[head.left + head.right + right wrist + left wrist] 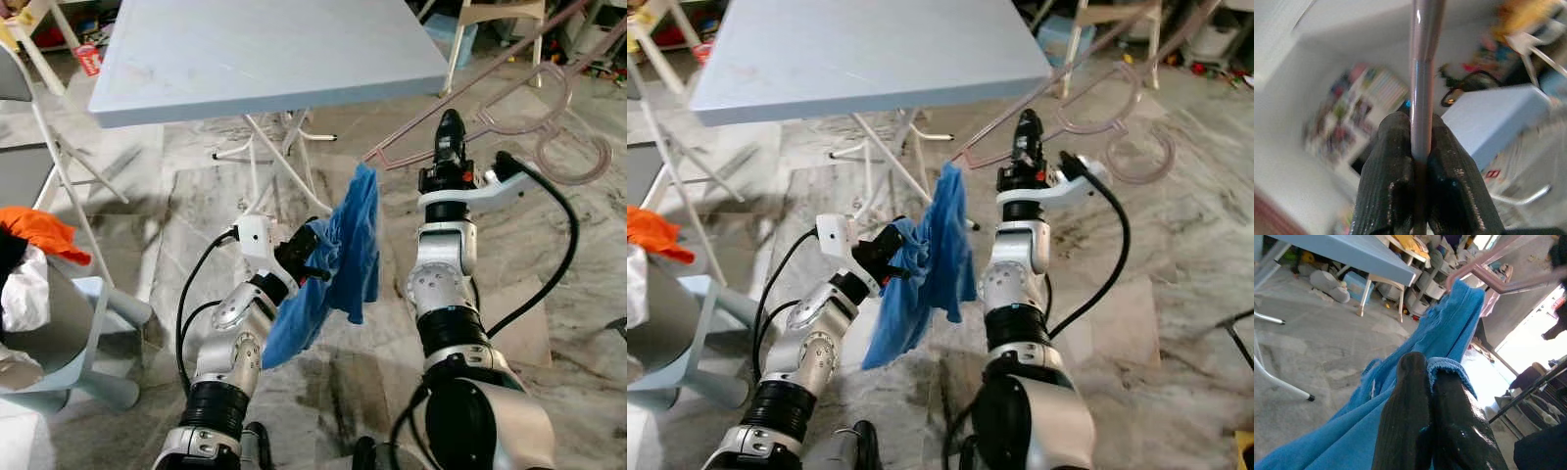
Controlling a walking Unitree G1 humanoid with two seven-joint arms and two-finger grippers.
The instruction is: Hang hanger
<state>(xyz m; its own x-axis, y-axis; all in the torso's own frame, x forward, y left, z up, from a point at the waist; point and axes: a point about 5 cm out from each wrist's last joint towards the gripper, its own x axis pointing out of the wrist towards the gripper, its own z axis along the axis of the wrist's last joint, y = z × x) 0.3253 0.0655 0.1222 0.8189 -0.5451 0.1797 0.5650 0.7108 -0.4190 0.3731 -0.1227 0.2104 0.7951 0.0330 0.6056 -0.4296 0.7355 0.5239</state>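
A pale pink plastic hanger (509,103) is held up in the air, its hook toward the right. My right gripper (450,125) is shut on its lower bar; in the right wrist view the fingers (1396,166) clamp the bar (1422,73). A blue cloth (343,255) drapes from the hanger's left tip and hangs down. My left gripper (318,257) is shut on a fold of that cloth, and the left wrist view shows the cloth's hem (1447,364) pinched between its fingertips.
A light blue folding table (265,49) stands just beyond the arms, its white legs (284,157) close to the cloth. At the left are a grey chair (59,323) with orange and white clothes (34,235). Marble floor lies below.
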